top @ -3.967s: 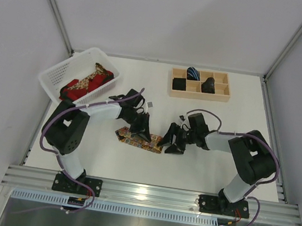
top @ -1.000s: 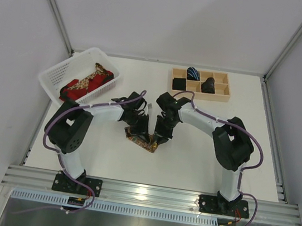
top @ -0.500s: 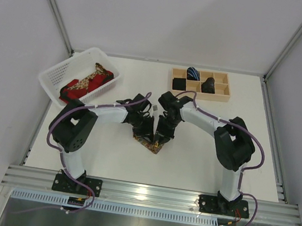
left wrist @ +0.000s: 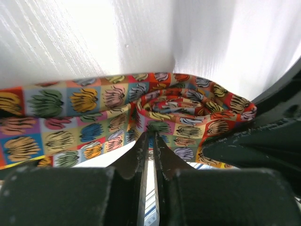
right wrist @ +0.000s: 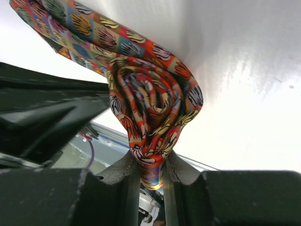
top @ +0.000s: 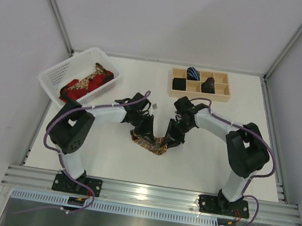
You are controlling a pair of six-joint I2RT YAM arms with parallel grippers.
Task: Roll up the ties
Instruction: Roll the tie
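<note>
Here, the patterned tie (top: 149, 142), midway between the side edges of the table (top: 205, 165), is clamped at its coil (right wrist: 155, 101) by the right fingers (right wrist: 128, 181), apparently against unwinding, while its flat tail is pinched by the closed left fingers (left wrist: 137, 157).

Tie (top: 149, 143) lies between left tool (top: 143, 134) and right tool (top: 171, 141), tray (top: 198, 96) behind.

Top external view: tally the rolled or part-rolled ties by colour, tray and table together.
Black rolled ties, in the wooden tray: 2
Blue-striped rolled tie, in the same tray: 1
Multicoloured tie, part-rolled, outside the tray: 1
Total: 4
</note>
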